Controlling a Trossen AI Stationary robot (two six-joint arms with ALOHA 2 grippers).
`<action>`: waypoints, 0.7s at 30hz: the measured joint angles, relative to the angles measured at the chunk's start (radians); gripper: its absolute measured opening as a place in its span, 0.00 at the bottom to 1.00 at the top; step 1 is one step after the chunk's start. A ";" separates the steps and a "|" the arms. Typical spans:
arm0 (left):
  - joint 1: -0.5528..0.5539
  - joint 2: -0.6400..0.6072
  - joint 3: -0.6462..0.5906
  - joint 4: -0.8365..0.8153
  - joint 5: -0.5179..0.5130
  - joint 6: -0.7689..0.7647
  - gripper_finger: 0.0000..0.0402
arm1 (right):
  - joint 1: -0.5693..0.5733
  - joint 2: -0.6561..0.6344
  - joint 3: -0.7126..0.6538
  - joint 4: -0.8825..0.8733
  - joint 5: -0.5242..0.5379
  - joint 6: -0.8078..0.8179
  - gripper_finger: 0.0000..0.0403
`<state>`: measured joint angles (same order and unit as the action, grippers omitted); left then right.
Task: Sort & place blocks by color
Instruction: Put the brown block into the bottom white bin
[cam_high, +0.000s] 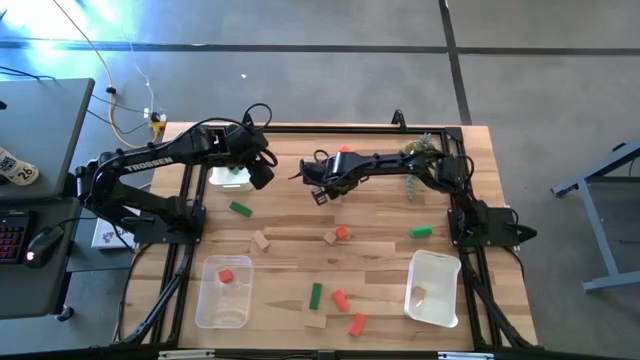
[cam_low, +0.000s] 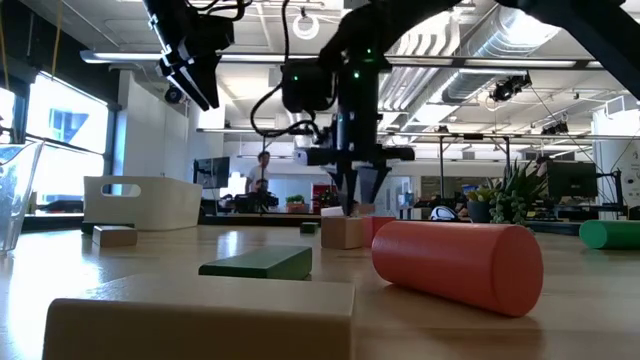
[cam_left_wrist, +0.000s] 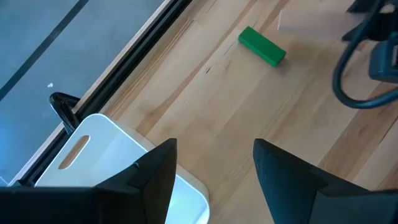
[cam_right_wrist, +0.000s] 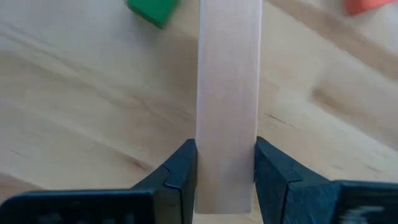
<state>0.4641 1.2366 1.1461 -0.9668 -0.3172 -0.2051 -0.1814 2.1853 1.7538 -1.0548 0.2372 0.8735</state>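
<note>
1. Clamping a tan bar (cam_right_wrist: 227, 106) between both dark fingers (cam_right_wrist: 177, 177), the right jaws (cam_high: 321, 192) sit near the far middle of the surface (cam_high: 380, 265), with the bar running straight out ahead of the fingertips.
2. Beyond that bar, the right wrist view shows a green block (cam_right_wrist: 151, 11) and a red-orange piece (cam_right_wrist: 367, 5) lying on the wood.
3. The left jaws (cam_high: 262, 176) stand apart with nothing between them, raised over the far left part of the surface just beside a white tray (cam_left_wrist: 118, 155); a green bar (cam_left_wrist: 262, 46) lies on the wood further off.
4. In the high view, a clear tray (cam_high: 205, 305) at the near left holds one red block (cam_high: 226, 276), and a white tray (cam_high: 450, 270) at the near right holds one tan block (cam_high: 419, 295).
5. Loose blocks are scattered across the middle and near side: a green bar (cam_high: 240, 208), a tan block (cam_high: 261, 240), a tan and red pair (cam_high: 335, 235), a green piece (cam_high: 420, 232), an upright-lying green bar (cam_high: 316, 294), two red cylinders (cam_high: 340, 299) and (cam_high: 357, 323), and a tan wedge (cam_high: 315, 322).
6. A small spiky plant (cam_high: 418, 150) stands at the far right, beside the right arm.
</note>
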 joint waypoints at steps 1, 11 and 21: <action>0.000 0.000 0.000 0.000 0.000 0.000 0.49 | 0.008 0.000 0.017 -0.022 0.006 -0.001 0.24; 0.000 0.000 0.000 0.000 0.000 0.000 0.49 | 0.090 -0.002 0.179 -0.278 0.110 0.018 0.24; 0.000 0.000 0.000 0.000 0.000 0.000 0.49 | 0.138 -0.005 0.209 -0.526 0.166 0.118 0.24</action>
<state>0.4642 1.2366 1.1460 -0.9668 -0.3172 -0.2050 -0.0431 2.1806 1.9628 -1.5806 0.4027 0.9913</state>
